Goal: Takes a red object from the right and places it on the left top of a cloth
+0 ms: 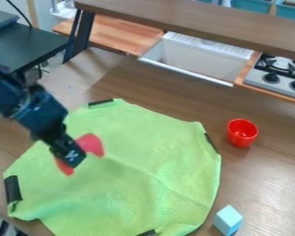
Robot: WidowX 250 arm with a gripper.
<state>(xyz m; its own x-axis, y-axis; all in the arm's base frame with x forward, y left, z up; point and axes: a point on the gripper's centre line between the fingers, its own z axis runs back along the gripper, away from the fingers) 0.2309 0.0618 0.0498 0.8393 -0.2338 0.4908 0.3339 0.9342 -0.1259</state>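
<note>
Black and tilted, the gripper (72,160) hangs over the left part of the light green cloth (138,184), coming in from the left edge of the camera view and pointing down and to the right. How far open it is cannot be told, but it has hold of the red object (92,144), which shows on both sides of its tip, one rounded part at the upper right and a narrower part at the lower left. That red object is over the cloth's left side, toward the upper left; whether it touches the cloth cannot be made out. The cloth lies wrinkled on the brown wooden table (267,179), with black strips (13,188) at its upper left, right, lower left and bottom edges. To the right of the cloth, apart from it, a shiny red cup (242,133) stands upright with its mouth up. A light blue block (227,220) sits near the cloth's lower right edge. Behind the table are a white sink basin (196,57), a stove (276,76) with dark knobs, and a butcher-block counter (116,36), with a long brown shelf (193,20) crossing above them.
</note>
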